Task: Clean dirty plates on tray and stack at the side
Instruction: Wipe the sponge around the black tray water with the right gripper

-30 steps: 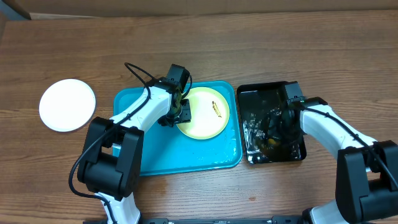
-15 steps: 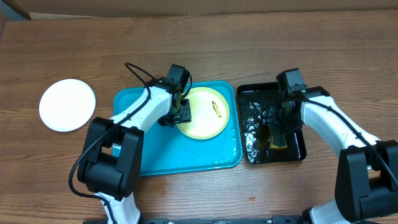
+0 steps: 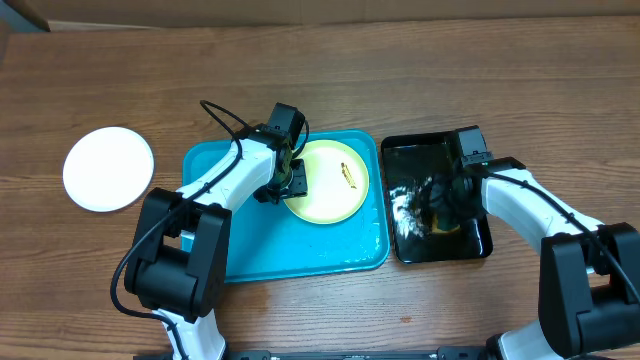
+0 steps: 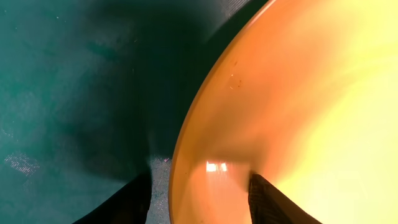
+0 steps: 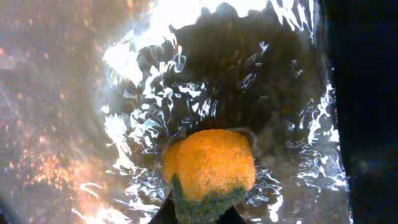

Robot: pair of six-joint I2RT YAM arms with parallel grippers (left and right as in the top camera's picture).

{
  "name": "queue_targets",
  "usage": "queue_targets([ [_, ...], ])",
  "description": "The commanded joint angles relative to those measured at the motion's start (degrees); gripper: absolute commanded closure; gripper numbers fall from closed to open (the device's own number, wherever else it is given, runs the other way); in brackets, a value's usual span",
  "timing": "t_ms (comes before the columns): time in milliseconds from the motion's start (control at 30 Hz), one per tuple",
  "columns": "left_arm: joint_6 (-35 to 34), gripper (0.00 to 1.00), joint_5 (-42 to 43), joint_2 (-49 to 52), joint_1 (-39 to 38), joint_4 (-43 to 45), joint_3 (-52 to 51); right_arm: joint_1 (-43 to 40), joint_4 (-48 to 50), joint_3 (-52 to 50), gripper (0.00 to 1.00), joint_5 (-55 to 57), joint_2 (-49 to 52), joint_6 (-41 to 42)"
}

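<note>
**Right claw still on the sponge; left claw unmoved on the plate rim**

The right claw (image 5: 199,214) is clamped on an orange sponge (image 5: 208,165) with a green scrubbing layer. The sponge juts out just ahead of the fingertips, over rippling water. Half a second ago this claw stood a little way off in the black tray (image 3: 420,150), with the sponge already in its grip. Now it is still on the sponge at the tray's middle.

The left claw (image 4: 199,199) has not shifted. Its fingers (image 4: 132,202) straddle the rim of the yellow-green plate (image 3: 325,195), one outside and one on the inner face. The plate spreads to this claw's right and carries a small dark smear (image 3: 348,176). The turquoise tray (image 3: 260,250) lies beneath both. Well off to this claw's left, a white plate (image 3: 108,168) rests on the table (image 3: 400,70), where it was.
</note>
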Motion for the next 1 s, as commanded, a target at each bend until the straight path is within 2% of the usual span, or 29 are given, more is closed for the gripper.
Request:
queue_targets([
  [0, 1.1, 0.51, -0.8, 2.6, 0.3, -0.2, -0.3, 0.2, -3.5, 4.6, 0.96, -3.1, -0.6, 0.2],
  [100, 1.1, 0.53, -0.8, 2.6, 0.3, -0.2, -0.3, 0.2, -9.1, 9.8, 0.96, -3.1, -2.1, 0.2],
  [167, 1.1, 0.58, -0.8, 2.6, 0.3, -0.2, -0.3, 0.2, -13.7, 13.7, 0.96, -3.1, -3.4, 0.2],
  [233, 1.1, 0.65, -0.8, 2.6, 0.3, -0.2, -0.3, 0.2, -16.2, 16.0, 0.96, -3.1, -4.6, 0.2],
  [333, 1.1, 0.85, -0.8, 2.6, 0.3, -0.2, -0.3, 0.2, -16.2, 16.5, 0.96, -2.7, -6.0, 0.2],
  [467, 1.1, 0.96, -1.0, 2.6, 0.4, -0.2, -0.3, 0.2, -16.3, 16.5, 0.96, -2.0, -5.9, 0.2],
  [800, 1.1, 0.94, -1.0, 2.6, 0.3, -0.2, -0.3, 0.2, -13.9, 14.7, 0.96, -2.0, -5.1, 0.2],
  [967, 1.1, 0.74, -1.0, 2.6, 0.3, -0.2, -0.3, 0.2, -10.4, 14.6, 0.96, -2.0, -4.7, -3.2],
])
